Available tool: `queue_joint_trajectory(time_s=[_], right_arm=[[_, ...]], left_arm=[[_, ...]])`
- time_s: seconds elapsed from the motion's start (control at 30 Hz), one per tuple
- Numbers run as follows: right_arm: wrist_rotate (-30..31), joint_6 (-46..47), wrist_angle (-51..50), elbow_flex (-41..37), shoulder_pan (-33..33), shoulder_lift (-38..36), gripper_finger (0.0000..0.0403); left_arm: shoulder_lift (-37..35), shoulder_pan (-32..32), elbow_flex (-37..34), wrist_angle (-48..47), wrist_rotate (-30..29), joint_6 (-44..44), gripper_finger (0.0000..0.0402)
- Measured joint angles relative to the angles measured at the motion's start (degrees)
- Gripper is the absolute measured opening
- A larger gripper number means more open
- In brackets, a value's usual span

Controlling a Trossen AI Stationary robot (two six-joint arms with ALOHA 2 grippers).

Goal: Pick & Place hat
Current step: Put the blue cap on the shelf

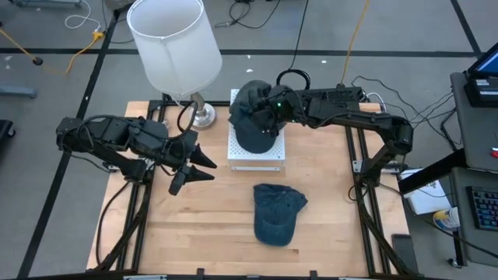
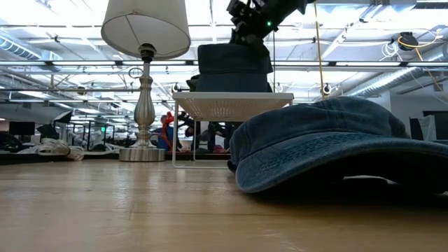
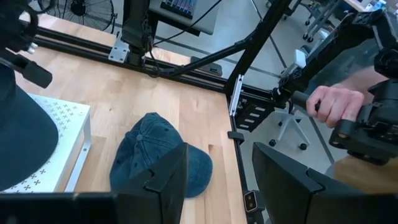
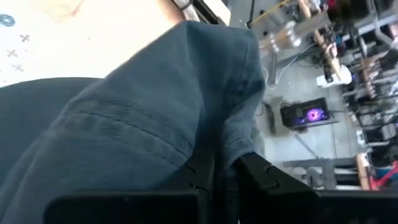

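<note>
A dark blue hat [image 1: 253, 120] sits on a white perforated stand [image 1: 257, 155] at the table's far middle. In the low view the hat [image 2: 234, 70] has its lower edge on the stand's top [image 2: 231, 98]. My right gripper [image 1: 267, 117] is above it, shut on its cloth. A second, lighter blue cap [image 1: 276, 214] lies on the wooden table nearer the front, crown up, and fills the low view's right [image 2: 336, 140]. My left gripper [image 1: 208, 169] hangs open to the left of the stand, touching nothing; its fingers frame the cap [image 3: 158, 158]. My right gripper pinches a raised fold of the dark hat's cloth [image 4: 233, 140] between its two fingers, at the hat's upper part. The fingers come slanting down from the table's right. The hat hangs below them, its lower edge [image 2: 231, 89] meeting the stand's top.
A table lamp with a white shade [image 1: 175, 43] and metal base [image 1: 202, 117] stands just left of the stand. Black frame rails [image 1: 362, 167] run along the table's sides. A person's hand [image 3: 336, 106] grips a handle beyond the table's front edge.
</note>
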Motion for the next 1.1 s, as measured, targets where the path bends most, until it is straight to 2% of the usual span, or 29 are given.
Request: queue_joint_trajectory(time_s=[0.2, 0.33, 0.43, 0.67, 1.0, 1.1], right_arm=[[-0.34, 0.18, 0.68, 0.01, -1.02, 0.89, 0.0025], [-4.11, -1.96, 1.45, 0.07, -2.03, 1.7, 0.0028], [-4.18, -2.78, 0.78, -0.02, -2.68, 2.53, 0.004], [-4.13, -2.84, 0.97, -0.04, -2.56, 1.59, 0.0082], [-4.24, 0.48, 1.58, 0.0, -2.27, -3.62, 0.0176], [-0.93, 0.17, 2.76, 0.0, -2.22, -3.87, 0.0197]], left_arm=[[0.0, 0.0, 0.0, -0.04, 0.0, 0.2, 0.0184], [0.0, 0.0, 0.0, -0.19, 0.0, 0.38, 0.0184], [0.0, 0.0, 0.0, -0.37, 0.01, 0.34, 0.0184], [0.0, 0.0, 0.0, -0.37, 0.11, 0.2, 0.0184], [0.0, 0.0, 0.0, -0.35, 0.26, 0.13, 0.0184], [0.0, 0.0, 0.0, -0.33, 0.26, 0.1, 0.0184]])
